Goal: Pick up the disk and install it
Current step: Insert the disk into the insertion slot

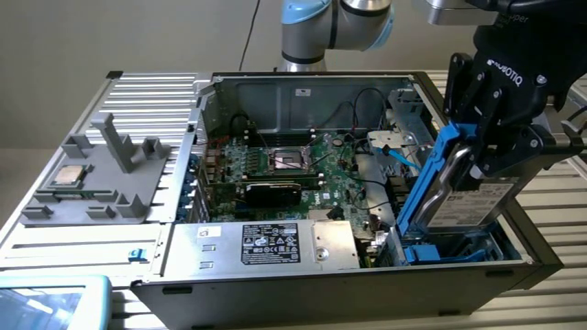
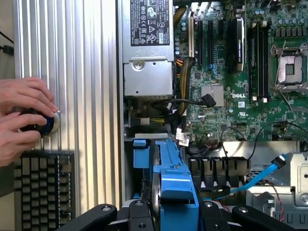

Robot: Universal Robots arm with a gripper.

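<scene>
I have the disk in the jaws: they stand about half closed, clamped across its thickness near the upper end, with the blue carrier rails on either side. It hangs steeply tilted over the drive bay at the exterior view's right end of the open computer case. Its lower end is down among the bay's blue guides; whether it touches them I cannot tell.

In the wrist view the blue carrier runs straight out from between the jaws toward the bay, just beside the power supply.

As I judge it, this step is about seating, not carrying. The rails need to line up square with the bay guides before any push – a skewed entry would likely jam the plastic. I would level the tilt gently and feed slowly, with no force.

The blue data cable lies near the bay and could be pinched, so I would watch it in the wrist view

A person's hands rest on a knob on the counter, well apart from the case – no conflict there
</scene>
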